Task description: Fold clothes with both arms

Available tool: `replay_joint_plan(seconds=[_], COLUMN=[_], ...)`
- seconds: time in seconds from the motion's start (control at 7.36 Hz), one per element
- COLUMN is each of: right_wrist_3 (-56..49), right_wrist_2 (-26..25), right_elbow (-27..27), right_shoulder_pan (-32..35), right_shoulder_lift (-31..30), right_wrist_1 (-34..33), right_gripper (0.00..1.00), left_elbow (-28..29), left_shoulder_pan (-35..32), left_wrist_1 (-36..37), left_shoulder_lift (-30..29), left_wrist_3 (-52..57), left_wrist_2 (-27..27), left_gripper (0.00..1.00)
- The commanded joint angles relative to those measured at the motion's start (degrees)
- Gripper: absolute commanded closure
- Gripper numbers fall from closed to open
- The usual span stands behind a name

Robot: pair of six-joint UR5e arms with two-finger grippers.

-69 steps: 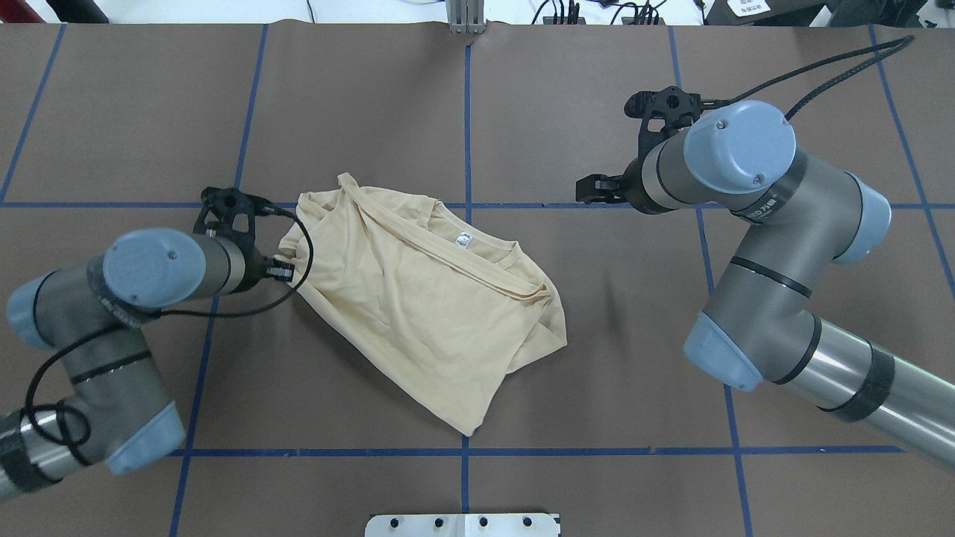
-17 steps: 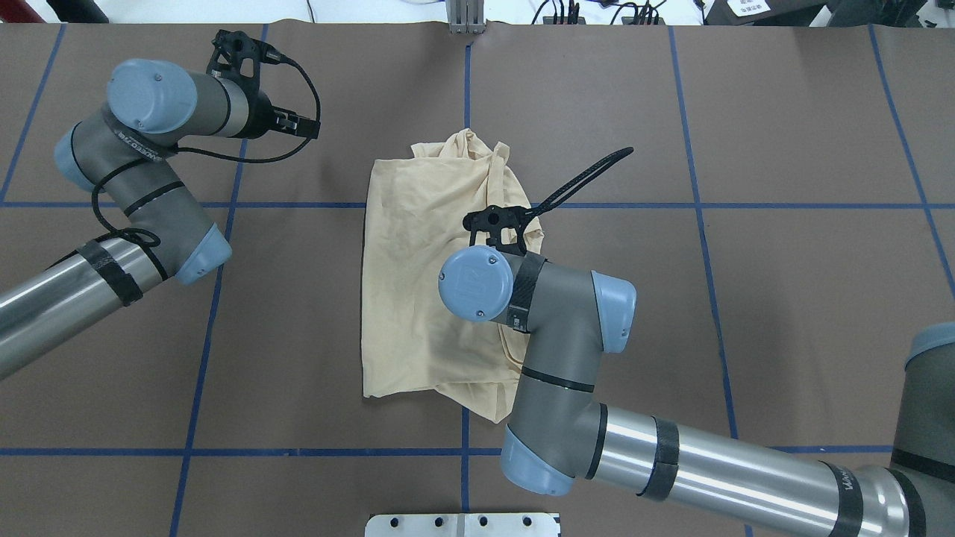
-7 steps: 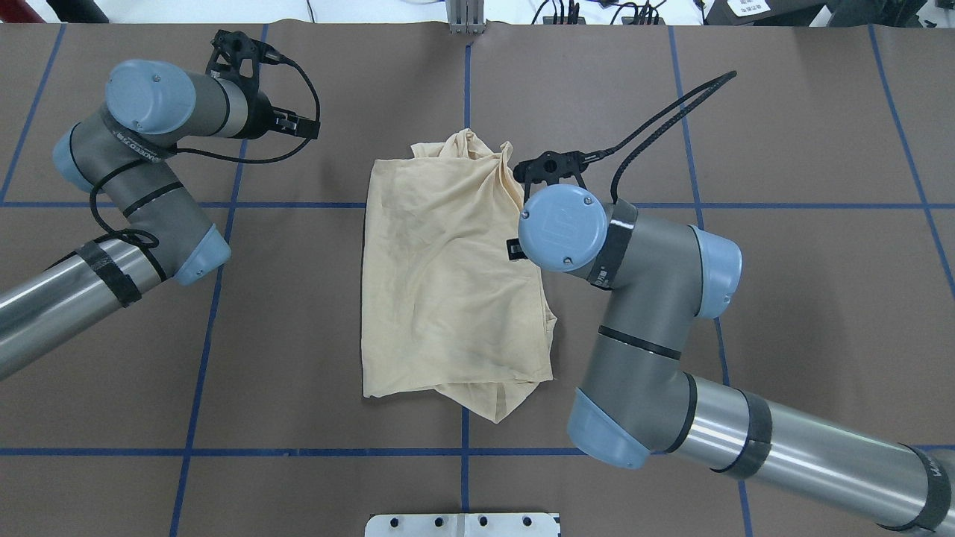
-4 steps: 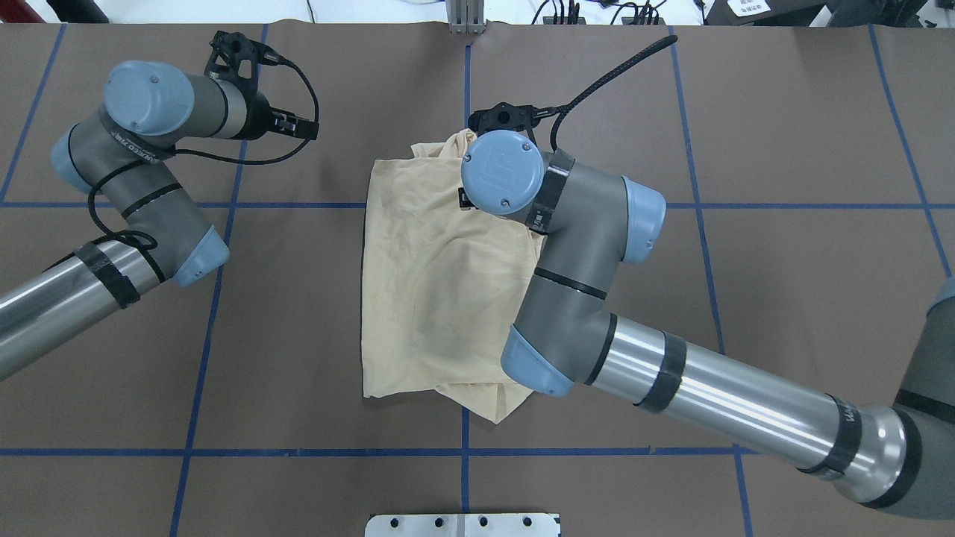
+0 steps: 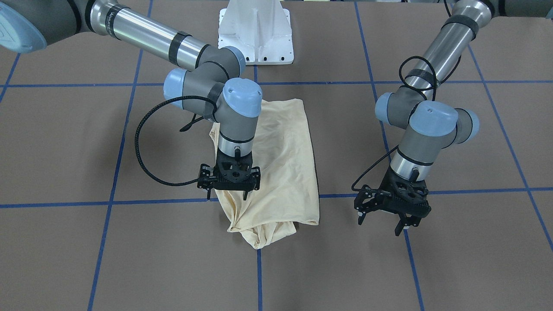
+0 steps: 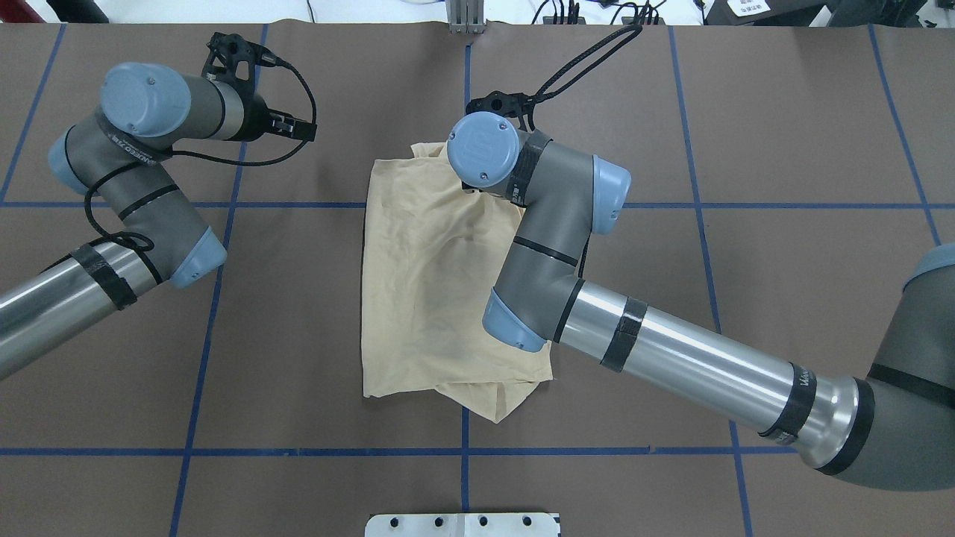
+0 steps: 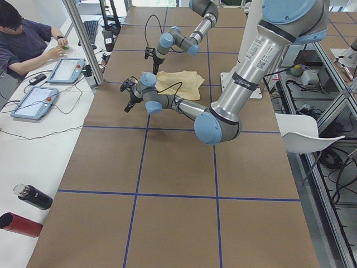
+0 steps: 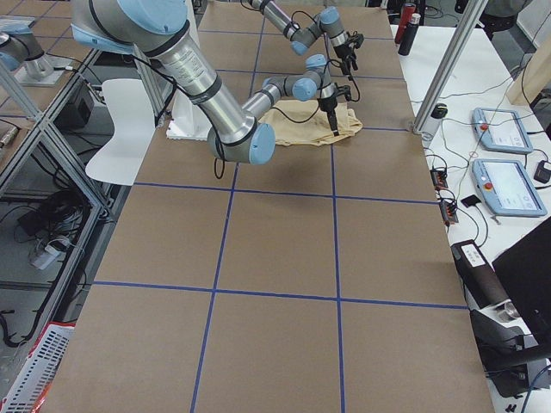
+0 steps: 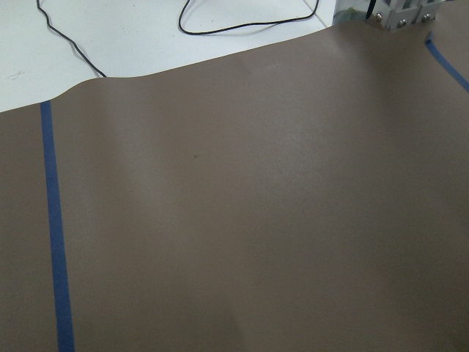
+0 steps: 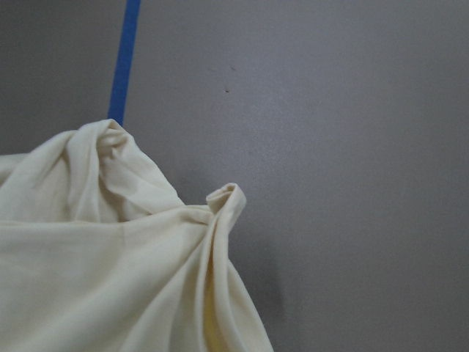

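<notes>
The clothes are one cream-yellow shirt (image 6: 429, 283) lying folded into a rough rectangle at the table's middle, with a bunched far end (image 10: 110, 169). My right gripper (image 5: 228, 195) points down at a slant over that bunched end, open, its fingertips (image 5: 246, 195) at the fabric. In the overhead view its own wrist hides it. My left gripper (image 5: 380, 222) hangs open above bare table, well apart from the shirt (image 5: 287, 164); it also shows in the overhead view (image 6: 302, 132). The left wrist view holds mostly brown table and blue tape.
Blue tape lines (image 6: 462, 451) grid the brown table. The white pedestal base (image 5: 255, 30) stands at the robot's side. A person (image 7: 25, 39) sits at a side bench with tablets (image 7: 64, 70); two bottles (image 7: 25, 209) lie there.
In the last second my right arm shifted slightly left over the shirt's far bunched end. The left arm hardly moved. Earlier the shirt lay spread diagonally; now it is a narrower rectangle.
</notes>
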Motion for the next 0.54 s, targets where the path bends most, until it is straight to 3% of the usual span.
replay_joint_plan(seconds=[0.0, 0.41], right_wrist_3=[-0.59, -8.47], right_wrist_2=[-0.07, 0.63], right_elbow=[-2.68, -2.09], right_shoulder_pan=[0.04, 3.46], right_shoulder_lift=[-0.25, -2.17], right_wrist_1=[-0.24, -6.72], right_gripper=[0.0, 0.0], left_elbow=[-0.04, -0.13], left_shoulder_pan=[0.06, 0.06], left_wrist_1=[0.0, 0.0], left_shoulder_lift=[0.02, 0.02], left_wrist_3=[0.0, 0.0], left_wrist_2=[0.0, 0.0], left_gripper=[0.0, 0.0])
